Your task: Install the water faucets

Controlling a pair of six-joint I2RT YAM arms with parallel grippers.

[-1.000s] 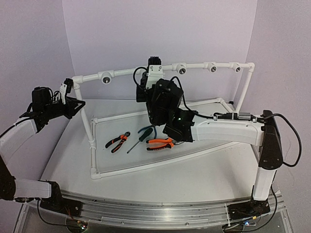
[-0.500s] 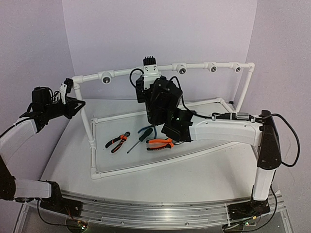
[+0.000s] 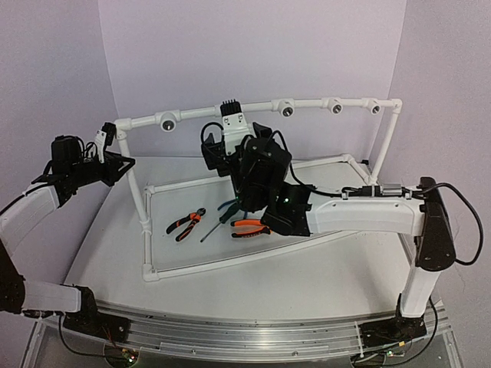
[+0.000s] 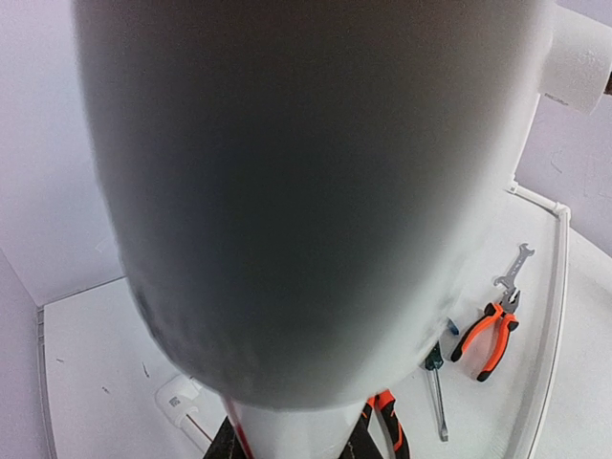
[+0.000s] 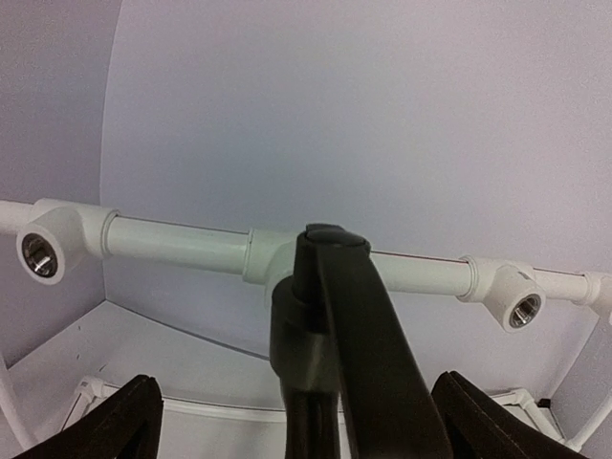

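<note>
Faucet (image 5: 330,335): black, lever uppermost, sitting at a tee (image 5: 263,256) on the top rail (image 3: 196,116) of the pipe frame (image 3: 136,188), left of the rail's middle. It looks seated in that socket. You can't tell from these views whether the thread is fully home.

Right gripper (image 5: 298,402): fingers spread wide, one on either side of the faucet, neither touching it. It holds nothing.

Left gripper (image 3: 126,162): at the frame's left corner post. Its wrist view is about half white pipe, with dark fingertips flanking it at the bottom. Read it as clamped on the pipe frame to steady it.

Step, as you'd judge it: this faucet is placed and the hand is off it. The next move calls for a straight pull-back toward the arm bases, jaws wide so neither finger catches the lever. Empty sockets (image 5: 40,256) sit to either side along the rail, so more fitting is likely due. No second faucet shows in any view.

Room:
- The back wall (image 3: 253,54) is close behind the rail, so there is nothing to gain going forward.
- There is open air on the near side, above the table (image 3: 322,268).
- Pliers (image 3: 252,226) and a screwdriver (image 3: 219,222) lie under the right forearm, inside the frame's base loop. Retreat level, not downward.
- The left arm is well apart at the far left, so there's no crossing risk if you stay central.
</note>
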